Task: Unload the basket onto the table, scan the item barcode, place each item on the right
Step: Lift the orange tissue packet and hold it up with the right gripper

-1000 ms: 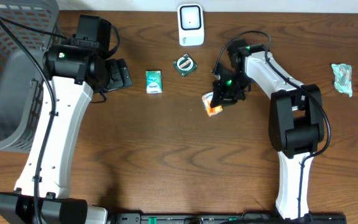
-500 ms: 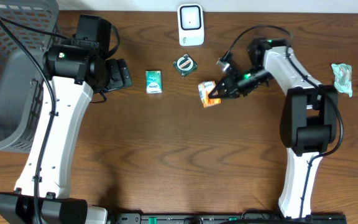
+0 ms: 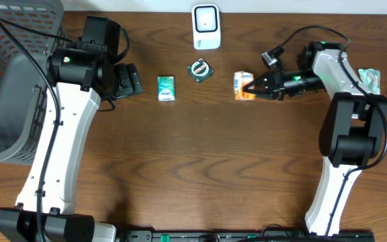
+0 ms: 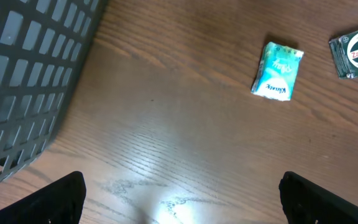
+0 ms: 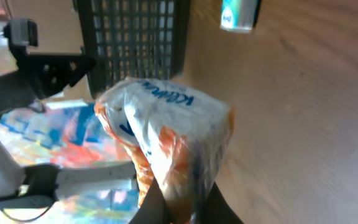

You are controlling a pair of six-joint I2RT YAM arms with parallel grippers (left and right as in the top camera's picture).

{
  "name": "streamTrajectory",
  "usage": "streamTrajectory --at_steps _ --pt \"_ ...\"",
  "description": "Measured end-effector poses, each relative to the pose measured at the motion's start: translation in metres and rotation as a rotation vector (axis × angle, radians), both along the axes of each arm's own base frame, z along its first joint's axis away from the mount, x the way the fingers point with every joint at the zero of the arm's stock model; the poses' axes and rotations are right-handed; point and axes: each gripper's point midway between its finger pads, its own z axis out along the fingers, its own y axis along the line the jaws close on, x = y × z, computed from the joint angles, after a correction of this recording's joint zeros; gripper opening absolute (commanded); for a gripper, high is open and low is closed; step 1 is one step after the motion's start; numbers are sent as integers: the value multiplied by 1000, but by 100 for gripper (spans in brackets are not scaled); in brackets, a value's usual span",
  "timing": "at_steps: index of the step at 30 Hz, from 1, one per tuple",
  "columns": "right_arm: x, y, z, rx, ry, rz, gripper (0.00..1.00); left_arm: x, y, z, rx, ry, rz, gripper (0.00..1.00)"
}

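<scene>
Wood table (image 3: 200, 168): right hand (image 3: 252, 86) grips packet (image 3: 241, 86), lettering (image 5: 166, 96) only wrist-side; left hand (image 3: 130, 79) spread.

Overhead's bright, even & sharp; my left wrist cam catches a glare spot on the table (image 4: 166, 202); right wrist cam's blurry, packet (image 5: 166, 143) soft.

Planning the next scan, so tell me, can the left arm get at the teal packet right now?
Probably yes: the left gripper is open, and only bare table lies between it and the teal packet.
</scene>
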Motion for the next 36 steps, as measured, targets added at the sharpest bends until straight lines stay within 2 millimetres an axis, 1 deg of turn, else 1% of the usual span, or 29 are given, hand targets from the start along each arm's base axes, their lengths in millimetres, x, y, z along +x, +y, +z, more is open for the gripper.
streamTrajectory --at_steps 4,8,12,16,24,28,32,36 --pt "-13 -1 17 29 -46 26 1 0 0 0 0 0 0 98" --pt "-15 -1 29 36 -150 44 1 0 0 0 0 0 0 98" --pt "-17 0 39 37 -202 49 1 0 0 0 0 0 0 98" --pt "-18 0 47 37 -236 51 1 0 0 0 0 0 0 98" --pt "-20 0 55 35 -263 52 1 0 0 0 0 0 0 98" --pt "-24 0 67 33 -299 54 1 0 0 0 0 0 0 98" --pt "-31 4 85 29 -358 68 1 0 0 0 0 0 0 98" --pt "-38 14 92 32 -408 103 1 0 0 0 0 0 0 98"
